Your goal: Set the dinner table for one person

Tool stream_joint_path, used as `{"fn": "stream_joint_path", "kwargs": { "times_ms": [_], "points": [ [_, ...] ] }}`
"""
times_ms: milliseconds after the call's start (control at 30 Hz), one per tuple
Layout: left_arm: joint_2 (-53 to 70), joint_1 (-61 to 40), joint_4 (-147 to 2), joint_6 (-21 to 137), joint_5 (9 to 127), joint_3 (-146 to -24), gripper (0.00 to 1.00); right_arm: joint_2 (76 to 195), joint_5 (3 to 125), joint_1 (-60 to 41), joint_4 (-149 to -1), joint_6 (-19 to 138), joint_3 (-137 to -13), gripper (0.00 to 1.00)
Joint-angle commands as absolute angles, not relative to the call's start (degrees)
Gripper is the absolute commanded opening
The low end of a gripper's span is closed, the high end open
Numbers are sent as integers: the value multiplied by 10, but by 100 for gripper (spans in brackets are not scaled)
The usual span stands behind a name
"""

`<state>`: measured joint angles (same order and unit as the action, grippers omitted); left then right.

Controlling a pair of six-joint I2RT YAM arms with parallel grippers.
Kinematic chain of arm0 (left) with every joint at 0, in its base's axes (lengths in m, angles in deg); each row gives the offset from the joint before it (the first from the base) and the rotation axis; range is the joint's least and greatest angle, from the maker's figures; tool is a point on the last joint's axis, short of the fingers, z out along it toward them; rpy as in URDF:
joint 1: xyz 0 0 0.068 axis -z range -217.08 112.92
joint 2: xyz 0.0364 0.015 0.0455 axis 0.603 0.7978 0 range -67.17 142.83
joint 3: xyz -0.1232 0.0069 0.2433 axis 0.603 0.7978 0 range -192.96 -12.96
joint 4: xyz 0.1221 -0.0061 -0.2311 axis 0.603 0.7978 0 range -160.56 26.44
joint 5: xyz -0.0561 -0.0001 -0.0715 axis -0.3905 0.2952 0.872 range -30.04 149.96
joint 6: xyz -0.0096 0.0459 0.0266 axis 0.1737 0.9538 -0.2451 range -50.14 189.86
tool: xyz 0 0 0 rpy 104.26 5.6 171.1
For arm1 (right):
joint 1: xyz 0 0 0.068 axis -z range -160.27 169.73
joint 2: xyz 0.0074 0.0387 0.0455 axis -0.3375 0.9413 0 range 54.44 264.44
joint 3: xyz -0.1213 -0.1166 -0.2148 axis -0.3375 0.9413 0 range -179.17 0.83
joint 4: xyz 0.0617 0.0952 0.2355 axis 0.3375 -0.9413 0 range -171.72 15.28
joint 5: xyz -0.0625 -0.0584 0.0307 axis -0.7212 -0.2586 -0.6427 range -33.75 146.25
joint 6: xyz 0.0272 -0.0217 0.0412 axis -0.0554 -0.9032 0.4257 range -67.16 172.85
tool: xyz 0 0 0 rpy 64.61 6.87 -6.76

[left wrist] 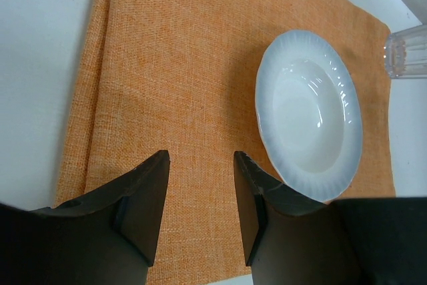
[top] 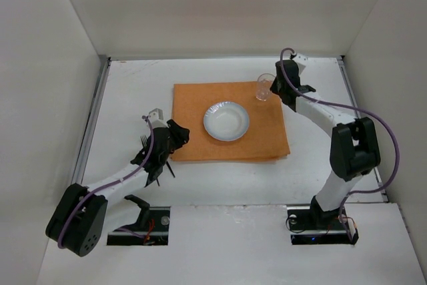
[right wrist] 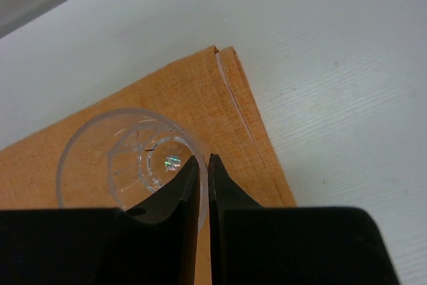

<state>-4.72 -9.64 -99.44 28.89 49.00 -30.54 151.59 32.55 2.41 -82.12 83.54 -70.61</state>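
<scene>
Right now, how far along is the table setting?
Done: the orange placemat lies on the dinner table with the white plate on it. In hand: the right gripper has jaws shut on the glass rim at the mat's far right corner. To do: no cutlery on the mat; the left gripper is open, empty.

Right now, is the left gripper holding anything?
No, the left gripper stands open and empty over the orange woven cloth placemat, beside the white fluted bowl.

White arms (top: 319, 110), black fingers (left wrist: 143, 198), purple cables (top: 397, 146).
</scene>
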Motion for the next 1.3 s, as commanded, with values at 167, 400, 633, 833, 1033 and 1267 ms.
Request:
{"fn": "stream_joint_path", "kwargs": {
  "times_ms": [167, 400, 633, 833, 1033, 1267],
  "points": [
    [-49, -106, -1020, 299, 487, -308, 41, 1588, 309, 9, -830, 780, -818, 12],
    [-44, -110, -1020, 298, 488, -309, 41, 1627, 303, 9, -833, 770, -844, 13],
    [-46, -111, -1016, 300, 488, -311, 41, 1664, 294, 9, -838, 756, -857, 13],
    [-67, -111, -981, 314, 465, -320, 39, 1640, 298, 9, -831, 760, -841, 42],
    [-113, -91, -845, 329, 366, -363, 39, 1529, 303, 9, -825, 767, -767, 57],
    [-180, -44, -609, 329, 234, -414, 41, 1313, 337, -24, -748, 810, -546, 46]
  ]
}}
